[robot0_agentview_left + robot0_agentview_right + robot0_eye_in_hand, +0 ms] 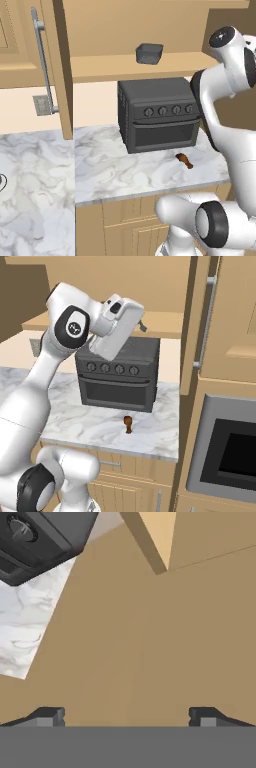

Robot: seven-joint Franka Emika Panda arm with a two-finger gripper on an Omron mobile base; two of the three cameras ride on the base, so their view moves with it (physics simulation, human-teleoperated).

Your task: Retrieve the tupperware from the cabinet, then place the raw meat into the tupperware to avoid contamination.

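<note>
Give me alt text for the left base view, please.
A small dark grey tupperware sits on the shelf of the open cabinet, above a toaster oven on the marble counter. The raw meat lies before the oven, beside the white arm.

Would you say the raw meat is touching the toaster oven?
Apart. The left base view shows bare marble counter between the raw meat and the toaster oven.

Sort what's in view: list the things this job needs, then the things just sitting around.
Needed:
tupperware, on the open cabinet's shelf
cabinet, door open
raw meat, on the counter
hand, open, holding nothing

Just there:
toaster oven
marble counter
built-in oven
</note>
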